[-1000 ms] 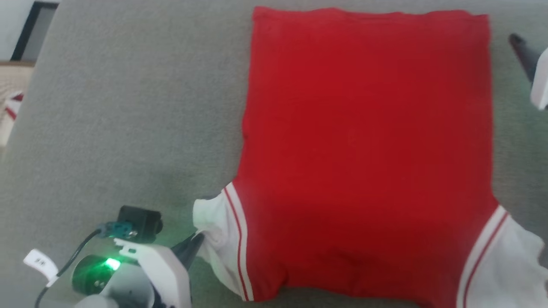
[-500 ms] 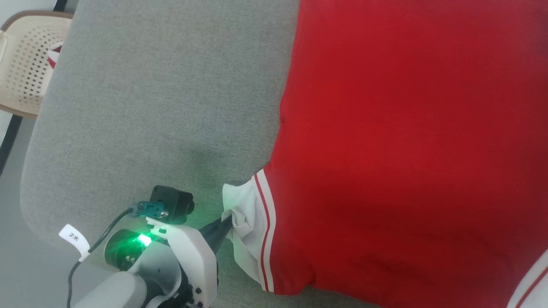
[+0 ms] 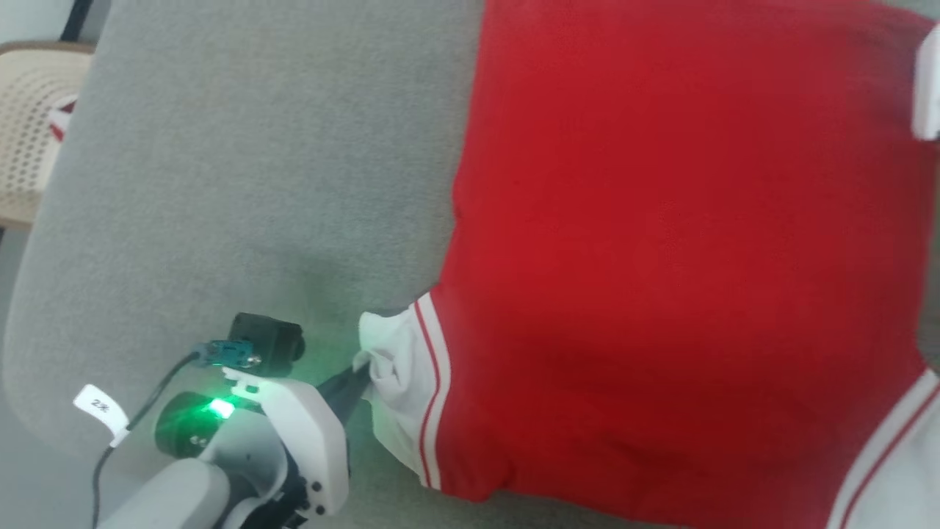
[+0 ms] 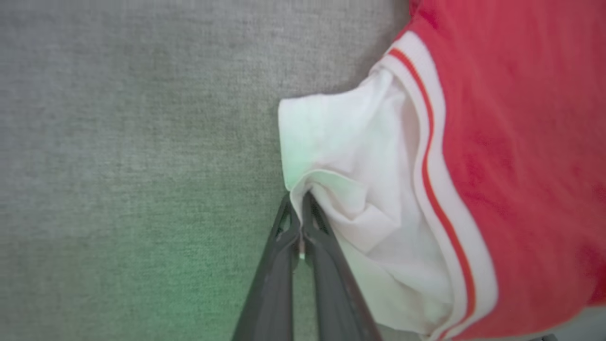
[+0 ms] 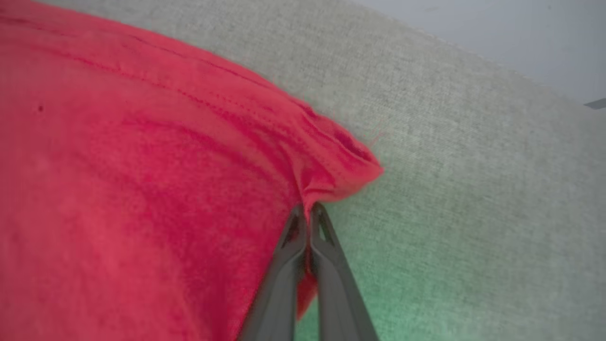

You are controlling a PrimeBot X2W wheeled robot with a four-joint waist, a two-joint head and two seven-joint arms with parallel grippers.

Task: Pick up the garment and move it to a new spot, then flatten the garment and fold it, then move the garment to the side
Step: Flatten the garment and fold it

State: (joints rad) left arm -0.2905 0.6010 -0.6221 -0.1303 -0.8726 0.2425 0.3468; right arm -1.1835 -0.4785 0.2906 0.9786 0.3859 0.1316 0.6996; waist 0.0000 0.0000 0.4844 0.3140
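- Garment: soft red knit, roughly rectangular, spread flat on the grey, felt-like desk. A white sleeve with red-striped trim sits at its near left corner.
- Left end effector: dark tapered fingers clamped together on the crumpled white sleeve edge, as a second ago.
- Right end effector: fingers pressed together on the stitched red hem corner, puckering it. A second ago it stood off the cloth beside that corner.
- The head camera has shifted; a beige perforated basket shows at far left.
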